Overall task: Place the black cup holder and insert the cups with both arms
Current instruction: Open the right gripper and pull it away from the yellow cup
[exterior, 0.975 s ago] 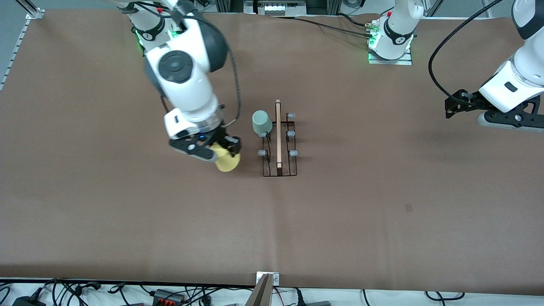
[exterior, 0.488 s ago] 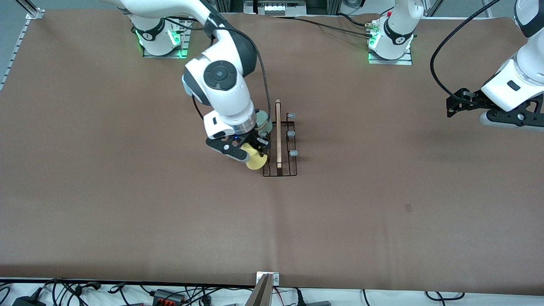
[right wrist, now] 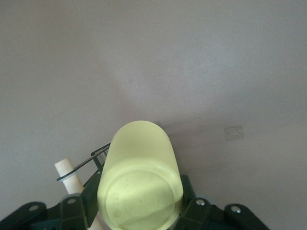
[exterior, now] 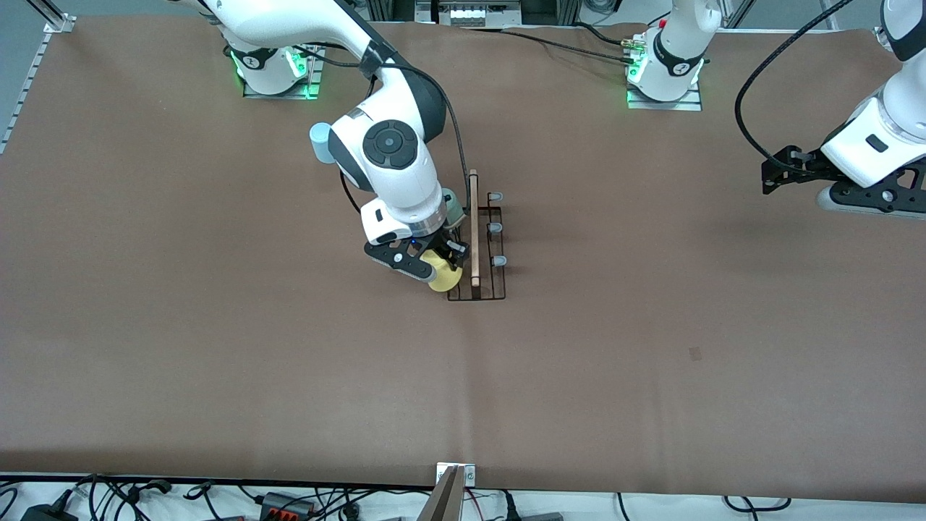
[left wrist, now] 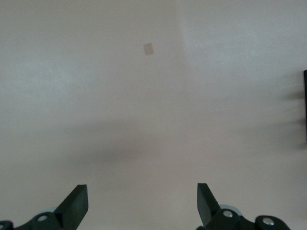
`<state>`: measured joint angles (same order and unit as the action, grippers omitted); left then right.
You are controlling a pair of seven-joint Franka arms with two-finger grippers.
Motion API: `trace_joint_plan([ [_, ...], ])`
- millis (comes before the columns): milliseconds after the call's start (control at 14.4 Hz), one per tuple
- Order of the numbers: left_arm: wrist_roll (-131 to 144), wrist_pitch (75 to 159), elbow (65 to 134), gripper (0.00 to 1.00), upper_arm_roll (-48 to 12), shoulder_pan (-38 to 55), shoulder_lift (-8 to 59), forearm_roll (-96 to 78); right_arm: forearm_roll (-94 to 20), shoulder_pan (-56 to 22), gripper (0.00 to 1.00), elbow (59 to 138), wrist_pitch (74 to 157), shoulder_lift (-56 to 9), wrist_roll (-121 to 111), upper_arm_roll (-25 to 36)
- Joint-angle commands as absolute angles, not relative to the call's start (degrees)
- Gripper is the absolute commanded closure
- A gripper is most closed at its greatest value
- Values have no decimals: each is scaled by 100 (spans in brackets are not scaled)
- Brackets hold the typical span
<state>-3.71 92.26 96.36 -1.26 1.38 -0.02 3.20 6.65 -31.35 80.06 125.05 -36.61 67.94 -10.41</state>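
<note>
- The right gripper (exterior: 434,266), clamped on the yellow cup (exterior: 444,276), has carried it from open table up against the black cup holder (exterior: 475,246), over the peg row on the right arm's side.
- A light blue cup (exterior: 319,142), hidden a second ago, now shows beside the right arm's elbow.
- The grey-green cup (exterior: 453,205) on the holder is mostly covered by the wrist.
- The left gripper (exterior: 792,168) waits over the left arm's end of the table, barely shifted.
- The right wrist view shows the yellow cup's base (right wrist: 139,194) facing the camera, with the wooden handle (right wrist: 72,179) beside it.
- The left wrist view shows the fingers (left wrist: 74,206) wide apart and holding nothing.
</note>
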Motion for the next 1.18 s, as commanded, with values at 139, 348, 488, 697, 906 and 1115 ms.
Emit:
trace_joint_plan([
  [139,-440,9052,9431,0,-141,62,105,167,651,-3103,0,7840,12411,-3675,6680,-993],
  [348,-396,9070,9387,0,-149,88,114,167,650,-2578,0,7988,11561,-3009,5717,-1028],
  [488,-396,9079,9247,0,-149,140,193,167,607,-1911,0,8470,11199,-2237,4935,-1063],
  [697,-448,9018,9220,0,-158,123,211,176,81,-584,0,9061,10848,-1207,3538,-1213],
  [906,-457,9018,9176,0,-167,132,185,167,-18,471,0,9070,10004,-731,1931,-1213],
  [1115,-413,9026,9132,0,-176,202,193,158,61,1185,0,9018,9782,-414,1117,-1160],
])
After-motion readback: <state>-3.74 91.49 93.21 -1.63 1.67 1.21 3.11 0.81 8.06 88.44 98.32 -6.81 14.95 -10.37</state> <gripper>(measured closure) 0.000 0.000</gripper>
